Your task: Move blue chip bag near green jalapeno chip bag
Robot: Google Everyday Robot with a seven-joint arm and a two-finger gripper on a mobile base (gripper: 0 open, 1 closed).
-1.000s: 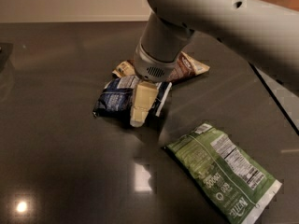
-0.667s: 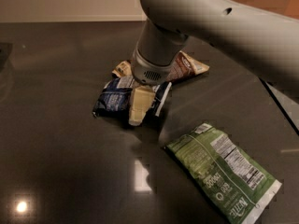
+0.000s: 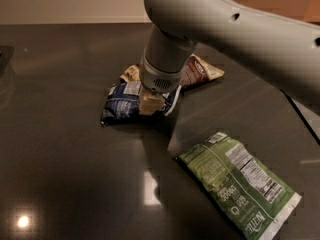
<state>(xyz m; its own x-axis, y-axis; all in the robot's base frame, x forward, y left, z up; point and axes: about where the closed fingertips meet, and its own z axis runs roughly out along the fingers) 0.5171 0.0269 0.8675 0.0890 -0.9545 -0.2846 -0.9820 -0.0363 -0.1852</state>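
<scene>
Gripper (image 3: pixel 152 104) sits on blue chip bag (image 3: pixel 121 106); can't tell jaw state. Green jalapeno chip bag (image 3: pixel 237 186) lies flat at its 4 o'clock, apart. Brown chip bag (image 3: pixel 202 71) is just beside at 1 o'clock.

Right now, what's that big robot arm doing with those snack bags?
The robot's gripper is down on the small crinkled dark-blue chip bag. That bag lies on the dark shiny table, beside a brown-and-cream snack bag. The big flat olive-green chip bag lies apart from them, nearer the front right. The blue bag has not yet been brought next to the green one.
</scene>
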